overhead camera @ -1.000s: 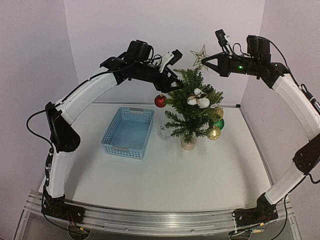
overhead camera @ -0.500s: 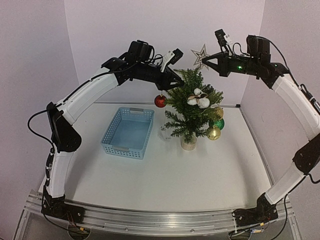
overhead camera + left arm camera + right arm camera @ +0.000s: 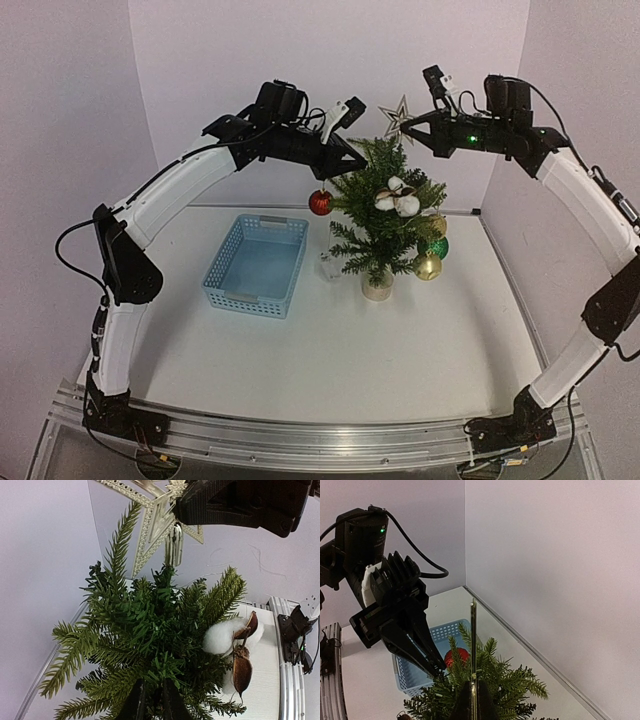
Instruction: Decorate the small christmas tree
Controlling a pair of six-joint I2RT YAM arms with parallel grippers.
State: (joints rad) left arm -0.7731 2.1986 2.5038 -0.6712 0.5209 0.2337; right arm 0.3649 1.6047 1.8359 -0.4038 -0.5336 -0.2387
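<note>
- My left gripper stood spread a second ago. It has since drawn in, and its fingers are now nearly pressed together on a sprig high on the left side of the small christmas tree. In my left wrist view the greenery sits squeezed between the two fingers.
- I read that as a steadying hold, meant to keep the light tree from tipping or swinging when something is pushed onto its top.
- My right gripper has not loosened. Its fingers are pressed together on the gold star topper, which my right wrist view shows edge-on as a thin gold line.
- My right arm has edged a little to the left over the last second, bringing the star closer to the crown.
- The star's coil mount hangs just above the topmost sprig and is not yet on it, so the star is not fitted.
- The tree stands upright on the table, just right of the blue basket.
- It carries a red bauble on its left side, cotton bolls near the middle, and gold and green baubles low on its right.
- With those in place, the star looks like one of the last pieces.
- The next move calls for lining the coil over the tip and lowering it straight down. A slanted approach could bend the sprig or drag the tree against my left hold.
</note>
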